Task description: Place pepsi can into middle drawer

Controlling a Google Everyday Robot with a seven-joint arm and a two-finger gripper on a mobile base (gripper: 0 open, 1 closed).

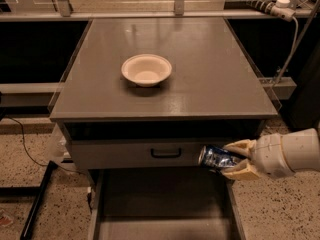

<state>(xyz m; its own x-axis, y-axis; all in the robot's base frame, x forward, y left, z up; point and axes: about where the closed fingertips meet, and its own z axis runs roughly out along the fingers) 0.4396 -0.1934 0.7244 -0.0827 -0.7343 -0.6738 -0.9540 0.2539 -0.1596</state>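
**One can, one bowl, one open drawer**

There's one gray tabletop [210, 84]. Below it is one middle drawer [160, 199], pulled open, with one closed drawer front [115, 154] in between. The one gripper [226, 160] is low on the right. One cream bowl [146, 69] sits on the tabletop. The single pepsi can [216, 157] lies sideways in the air, clamped between the two fingers [240, 146], over the drawer's right rear corner.

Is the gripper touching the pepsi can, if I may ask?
Touching: camera view shows the gripper, at lower right above the middle drawer, clamping the pepsi can.
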